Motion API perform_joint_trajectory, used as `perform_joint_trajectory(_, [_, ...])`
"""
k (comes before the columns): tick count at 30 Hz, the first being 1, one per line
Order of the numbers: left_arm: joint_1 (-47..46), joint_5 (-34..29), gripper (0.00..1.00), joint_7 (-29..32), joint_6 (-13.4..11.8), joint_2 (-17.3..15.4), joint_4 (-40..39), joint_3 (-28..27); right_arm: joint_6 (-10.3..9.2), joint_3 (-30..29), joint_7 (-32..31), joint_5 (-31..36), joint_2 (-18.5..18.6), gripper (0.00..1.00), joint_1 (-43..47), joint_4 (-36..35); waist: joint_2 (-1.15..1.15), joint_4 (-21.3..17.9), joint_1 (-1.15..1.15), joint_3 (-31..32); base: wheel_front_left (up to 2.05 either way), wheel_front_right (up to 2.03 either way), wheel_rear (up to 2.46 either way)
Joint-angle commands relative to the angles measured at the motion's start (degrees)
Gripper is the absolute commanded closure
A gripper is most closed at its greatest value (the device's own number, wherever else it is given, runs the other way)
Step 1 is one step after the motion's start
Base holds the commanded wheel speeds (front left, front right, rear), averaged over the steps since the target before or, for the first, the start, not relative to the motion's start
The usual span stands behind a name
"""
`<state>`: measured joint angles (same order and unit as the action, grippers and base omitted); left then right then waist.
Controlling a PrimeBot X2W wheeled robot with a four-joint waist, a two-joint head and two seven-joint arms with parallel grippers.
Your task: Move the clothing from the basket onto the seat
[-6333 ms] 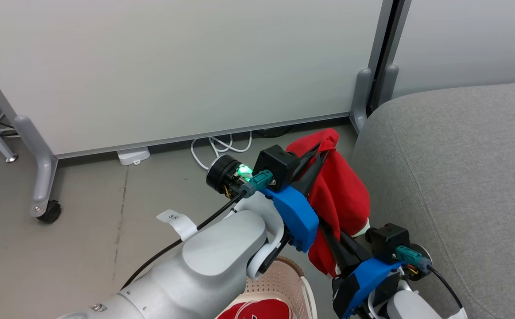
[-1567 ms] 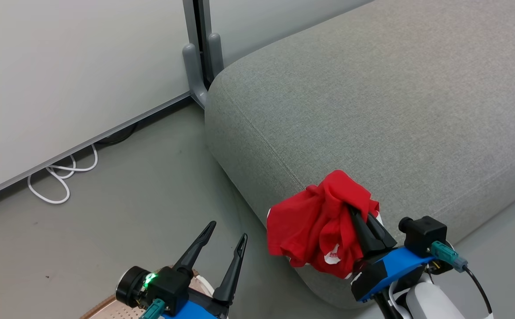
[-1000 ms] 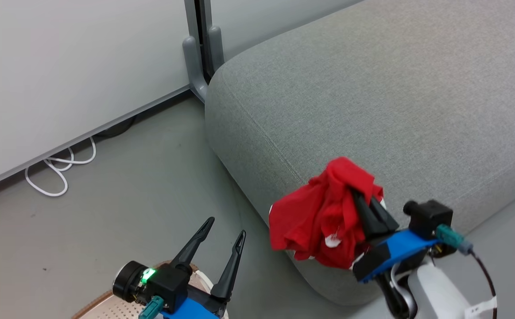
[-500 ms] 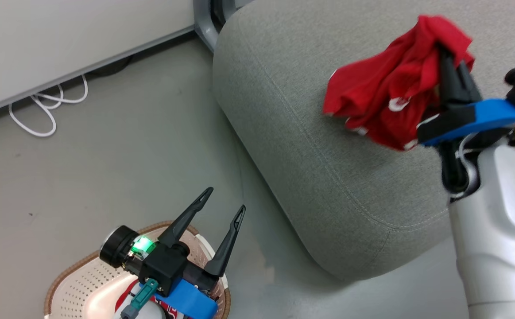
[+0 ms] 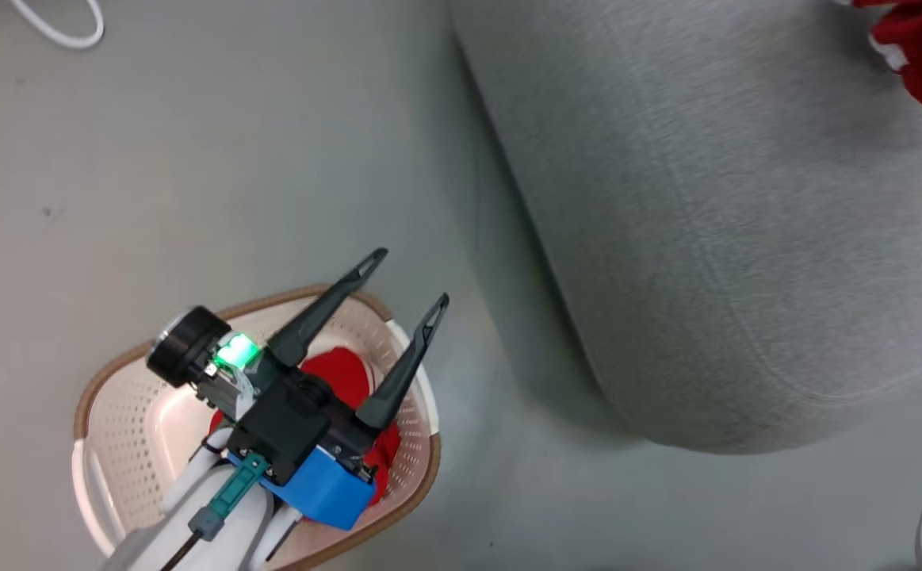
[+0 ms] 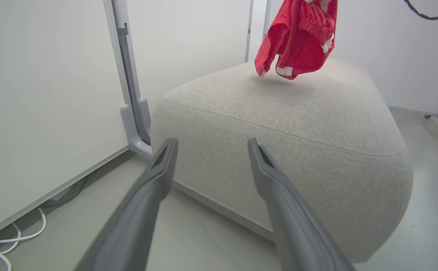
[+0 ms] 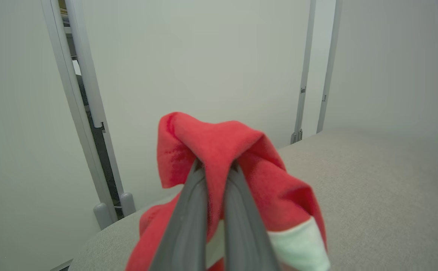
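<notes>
Hanging from the right gripper (image 7: 215, 165), a red jersey (image 7: 211, 139) with white trim is pinched in a fold between two dark fingers that are drawn nearly together. Loose cloth spills over both sides of the fingers. From the left wrist view the jersey dangles at 1 o'clock over the top of the grey seat (image 6: 279, 113) and casts a soft shadow on the cushion. It appears to hang just clear of the fabric, though contact at the lowest hem cannot be ruled out. In the head view a corner of the same jersey shows at 2 o'clock, over the seat.

The left gripper (image 5: 412, 275) is empty, its fingers spread wide and pointing toward 1 o'clock. It is poised above the basket (image 5: 128, 412), which stands on the grey floor (image 5: 191, 159) at 7 o'clock in the head view. Inside the basket lies a second red garment (image 5: 346, 373), bunched toward the side nearer the seat and partly hidden by the left wrist. The rounded corner of the seat lies at 2 o'clock from the basket, near it but apart, with bare floor between them.

A white cable (image 5: 56, 28) loops on the floor at 11 o'clock. Pale partition panels (image 6: 34, 94) stand behind the seat at 10 o'clock in the left wrist view.
</notes>
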<state>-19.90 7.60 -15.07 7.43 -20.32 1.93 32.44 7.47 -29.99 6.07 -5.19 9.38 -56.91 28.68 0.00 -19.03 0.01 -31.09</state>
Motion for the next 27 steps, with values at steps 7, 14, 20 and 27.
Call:
perform_joint_trajectory(7, [-2.65,-0.14,0.00,-0.15,0.04,-1.00,-1.77,0.85,0.04,-4.72,-0.34,3.35,0.66,1.00,2.03,3.53,0.00,4.13,-0.01,-6.17,0.00,0.00,0.00])
perform_joint_trajectory(14, [-3.42,0.27,0.00,-0.15,0.04,-1.08,-1.87,1.84,0.04,-7.31,1.25,7.37,0.42,1.00,3.32,10.00,0.00,4.71,-0.01,-7.20,0.00,0.00,0.00])
perform_joint_trajectory(20, [-3.85,0.80,0.00,-0.15,0.04,-0.65,-0.93,2.37,0.04,-7.99,2.79,8.89,0.42,1.00,2.32,14.17,0.00,4.69,-0.01,-6.34,0.00,0.00,0.00])
perform_joint_trajectory(27, [-3.65,1.53,0.00,-0.15,0.04,0.20,0.00,2.64,0.04,-7.54,3.47,10.24,1.64,0.00,2.40,17.06,0.00,4.85,-0.01,-4.14,0.00,0.00,0.00])
